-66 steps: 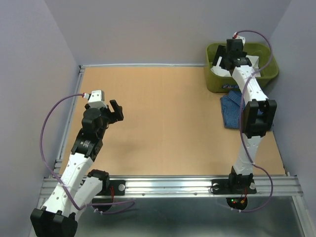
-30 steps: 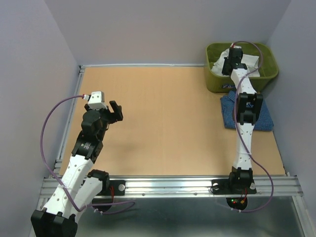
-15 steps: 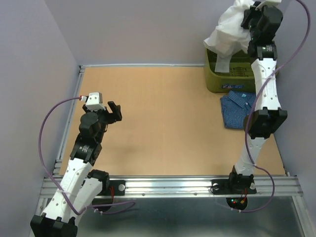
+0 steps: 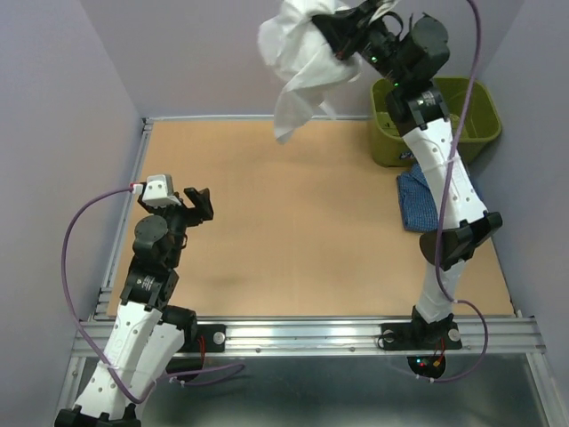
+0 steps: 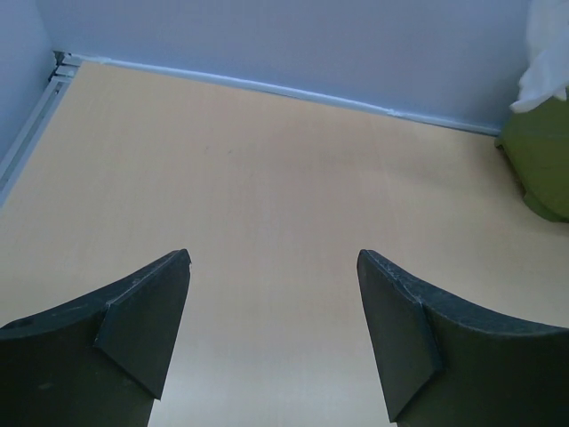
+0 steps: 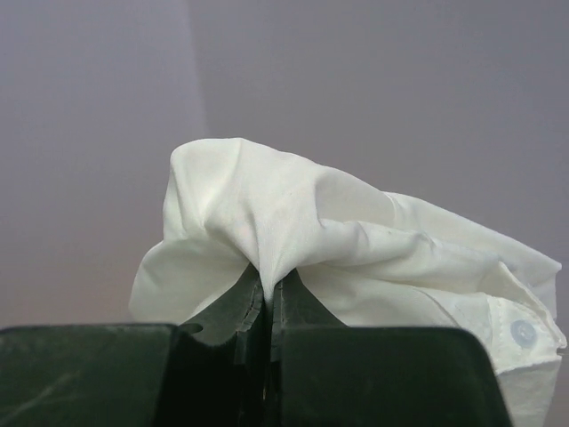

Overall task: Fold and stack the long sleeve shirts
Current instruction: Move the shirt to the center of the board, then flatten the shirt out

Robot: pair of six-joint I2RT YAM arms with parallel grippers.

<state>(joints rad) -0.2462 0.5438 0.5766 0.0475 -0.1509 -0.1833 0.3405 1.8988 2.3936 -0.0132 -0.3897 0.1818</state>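
Note:
My right gripper (image 4: 336, 37) is shut on a bunched fold of the white long sleeve shirt (image 4: 298, 64) and holds it high over the table's back edge, the cloth hanging down and left. In the right wrist view the white shirt (image 6: 338, 236) is pinched between the closed jaws of the right gripper (image 6: 268, 286). The dark blue shirt (image 4: 414, 203) lies folded on the table at the right, partly hidden behind the right arm. At the left side my left gripper (image 4: 197, 205) stands open and empty; the left wrist view shows that gripper (image 5: 274, 267) over bare table.
An olive-green bin (image 4: 480, 124) stands at the back right corner, beside the blue shirt. In the left wrist view the bin (image 5: 538, 165) sits at the right edge, with a white bit of cloth (image 5: 547, 76) above it. Walls close the table on three sides.
The right arm has lifted the white shirt out of the green bin and swung it up and to the left. The left arm has drawn back slightly, still open.

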